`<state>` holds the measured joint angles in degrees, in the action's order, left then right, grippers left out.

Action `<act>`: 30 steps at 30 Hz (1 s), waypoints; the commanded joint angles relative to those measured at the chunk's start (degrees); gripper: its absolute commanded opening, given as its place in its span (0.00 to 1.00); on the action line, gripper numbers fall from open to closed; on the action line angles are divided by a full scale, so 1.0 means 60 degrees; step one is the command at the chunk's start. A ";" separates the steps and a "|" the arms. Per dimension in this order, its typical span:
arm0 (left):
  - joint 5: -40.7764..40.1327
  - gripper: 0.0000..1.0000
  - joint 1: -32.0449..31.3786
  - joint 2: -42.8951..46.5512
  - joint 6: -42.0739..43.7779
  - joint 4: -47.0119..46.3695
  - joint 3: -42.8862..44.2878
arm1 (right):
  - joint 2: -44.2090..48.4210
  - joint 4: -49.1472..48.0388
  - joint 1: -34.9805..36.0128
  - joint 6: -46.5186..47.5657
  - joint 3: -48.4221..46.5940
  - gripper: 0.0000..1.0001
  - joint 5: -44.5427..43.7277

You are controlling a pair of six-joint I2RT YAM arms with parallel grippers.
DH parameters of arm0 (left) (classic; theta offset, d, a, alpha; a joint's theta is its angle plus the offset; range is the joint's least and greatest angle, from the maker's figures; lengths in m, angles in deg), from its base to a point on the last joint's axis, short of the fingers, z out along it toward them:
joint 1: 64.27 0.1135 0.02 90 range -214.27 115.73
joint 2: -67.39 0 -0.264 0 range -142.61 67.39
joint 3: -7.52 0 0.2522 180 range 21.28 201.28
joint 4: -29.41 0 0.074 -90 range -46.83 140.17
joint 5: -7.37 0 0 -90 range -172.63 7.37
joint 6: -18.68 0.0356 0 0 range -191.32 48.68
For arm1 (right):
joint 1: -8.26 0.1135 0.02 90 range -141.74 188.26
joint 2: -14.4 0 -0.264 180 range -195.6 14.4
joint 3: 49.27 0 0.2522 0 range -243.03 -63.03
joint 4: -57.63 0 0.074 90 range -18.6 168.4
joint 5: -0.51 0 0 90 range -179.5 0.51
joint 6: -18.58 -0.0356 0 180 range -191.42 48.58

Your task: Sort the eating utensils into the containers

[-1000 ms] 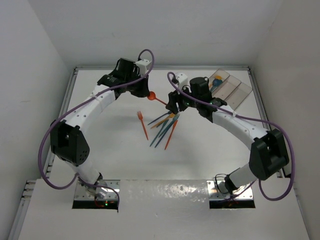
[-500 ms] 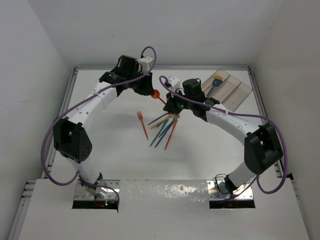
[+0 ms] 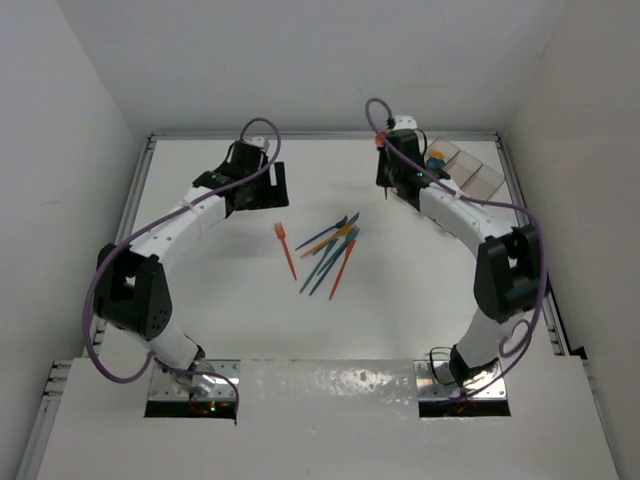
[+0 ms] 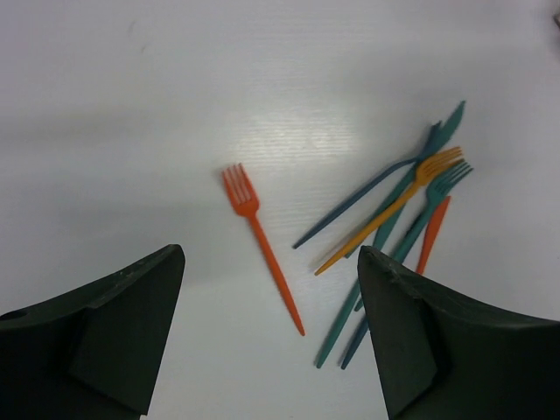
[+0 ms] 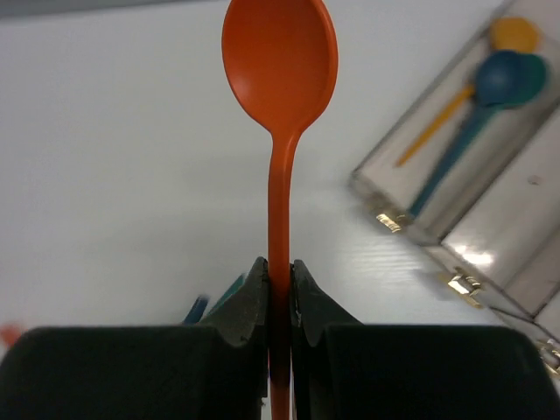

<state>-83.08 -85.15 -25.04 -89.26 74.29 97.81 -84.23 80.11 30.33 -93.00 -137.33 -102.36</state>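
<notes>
The right wrist view shows what the top view nearly hides. The right gripper (image 5: 279, 278) has its two fingers pressed together on the handle of the red-orange spoon (image 5: 280, 61), whose bowl stands out beyond the fingertips above the white table (image 3: 215, 300). From above we make out only part of the spoon's bowl and the end of its handle on either side of that gripper. The same wrist view shows the containers (image 5: 516, 219) to the right of the held spoon. The nearest bin holds a yellow spoon (image 5: 512, 33), a blue spoon (image 5: 499, 77) and a teal spoon (image 5: 535, 74). The top view places this tray at the far right of the table, just beside the right gripper. The left gripper (image 3: 274, 187) hovers over the far left of the table. Its own wrist view shows the fingers (image 4: 114, 324) spread wide with nothing between them. Below them an orange fork (image 4: 258, 236) lies alone, with a loose pile of utensils (image 4: 394, 210) in teal, blue and orange fanned out to its right, mid-table.
</notes>
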 commanded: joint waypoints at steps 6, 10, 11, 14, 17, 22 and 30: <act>-0.0892 0.79 0.0068 0.1502 -0.1479 -0.1011 -0.1913 | -0.2249 0.1448 -0.1508 -0.3490 -0.2966 0.00 -0.3875; -0.0892 0.79 0.0068 0.1751 -0.1654 -0.0938 -0.2237 | -0.3204 0.1741 -0.1919 -0.4122 -0.3728 0.00 -0.4053; -0.0907 0.79 0.0053 0.1882 -0.1669 -0.0952 -0.2310 | -0.3365 0.1742 -0.1992 -0.4209 -0.3933 0.00 -0.4038; -0.0921 0.79 0.0053 0.2102 -0.1742 -0.1011 -0.2559 | -0.3907 0.1654 -0.2198 -0.4371 -0.4270 0.00 -0.3965; -0.0965 0.79 0.0053 0.2161 -0.1815 -0.0938 -0.2677 | -0.4420 0.1639 -0.2300 -0.4445 -0.4578 0.00 -0.3994; -0.0848 0.79 0.0053 0.2132 -0.1889 -0.0996 -0.2838 | -0.5050 0.1596 -0.2373 -0.4474 -0.4784 0.03 -0.3746; -0.0658 0.79 0.0067 0.2074 -0.2006 -0.1113 -0.3014 | -0.5461 0.0878 -0.2403 -0.4109 -0.4652 0.09 -0.3555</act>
<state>-87.69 -84.85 -13.87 -100.36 70.26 80.28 -116.88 88.91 16.17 -118.32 -163.47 -123.89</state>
